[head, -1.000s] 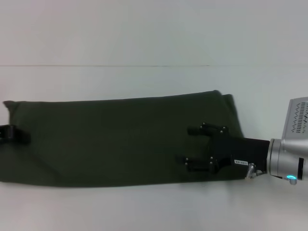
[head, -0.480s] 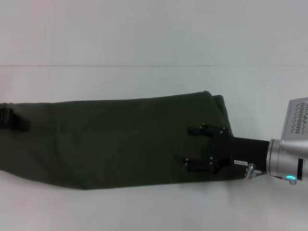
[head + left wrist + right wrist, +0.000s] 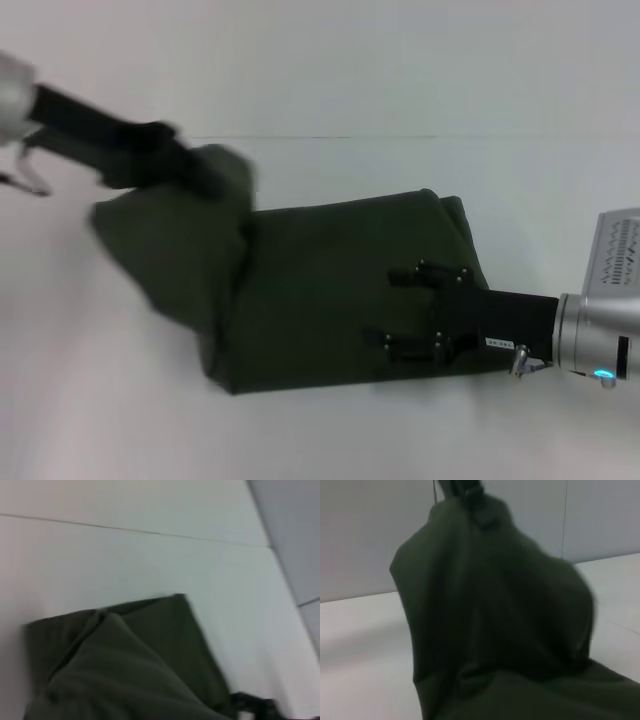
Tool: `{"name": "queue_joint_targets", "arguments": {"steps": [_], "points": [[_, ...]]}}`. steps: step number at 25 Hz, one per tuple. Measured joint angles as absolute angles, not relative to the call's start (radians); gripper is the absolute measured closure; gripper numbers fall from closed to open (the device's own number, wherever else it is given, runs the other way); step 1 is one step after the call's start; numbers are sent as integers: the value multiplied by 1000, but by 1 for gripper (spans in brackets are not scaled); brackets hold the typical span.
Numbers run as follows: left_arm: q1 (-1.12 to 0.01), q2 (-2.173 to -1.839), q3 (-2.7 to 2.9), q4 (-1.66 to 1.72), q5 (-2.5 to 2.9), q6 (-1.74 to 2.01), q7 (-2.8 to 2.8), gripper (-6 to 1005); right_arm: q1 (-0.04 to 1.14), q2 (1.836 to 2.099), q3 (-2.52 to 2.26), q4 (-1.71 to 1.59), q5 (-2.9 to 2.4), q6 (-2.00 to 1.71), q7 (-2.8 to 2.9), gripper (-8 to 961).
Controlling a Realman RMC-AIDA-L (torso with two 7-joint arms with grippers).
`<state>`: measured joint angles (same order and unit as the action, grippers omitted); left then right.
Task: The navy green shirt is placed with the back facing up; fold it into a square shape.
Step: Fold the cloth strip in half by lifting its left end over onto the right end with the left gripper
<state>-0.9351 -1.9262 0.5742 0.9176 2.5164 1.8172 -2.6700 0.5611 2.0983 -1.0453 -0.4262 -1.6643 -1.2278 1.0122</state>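
In the head view you see the large dark olive-green short-sleeved shirt of soft matte fabric [image 3: 330, 290] lying across the white worktop [image 3: 320, 440], no longer stretched out long as it was a second ago: its left end has been lifted and is being carried over toward the right. The left gripper [image 3: 185, 165] is up at that raised end, closed on a bunch of the fabric, with the cloth hanging below it in a loose fold. The right gripper [image 3: 410, 305] hovers over the shirt's right part where it was a second ago, its two black fingers spread apart and held just above the cloth rather than pinching it. In the left wrist view you look down on the folded corner of the shirt [image 3: 125, 660] against the pale worktop; the arm's own fingers do not show. In the right wrist view the lifted fabric [image 3: 490, 620] rises like a hump, pinched at its top by the far gripper. You can judge the crosswise fold as under way, not yet laid down.
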Motion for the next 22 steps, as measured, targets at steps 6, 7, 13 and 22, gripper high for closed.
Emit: {"name": "queue_joint_targets", "arguments": {"steps": [6,7,13,22], "points": [[-1046,-2038,573,817,2505,1703,-2716,882,552,2099,-1046,-424,-1664,-1235,1012,54],[-1049,-2052,573,785,2500,1665,-2714,882,551,2098,-1046,-423,-1664,-1235,1012,54],[-995,-2080,570,600,2356,1478,-2664,861,545,2098,-1046,-419,-1664,-1238,1012,53],[-899,-2117,576,593,2233,1386,-2589,829,535,2096,-1038,-420,-1664,-1252,1012,53]]}}
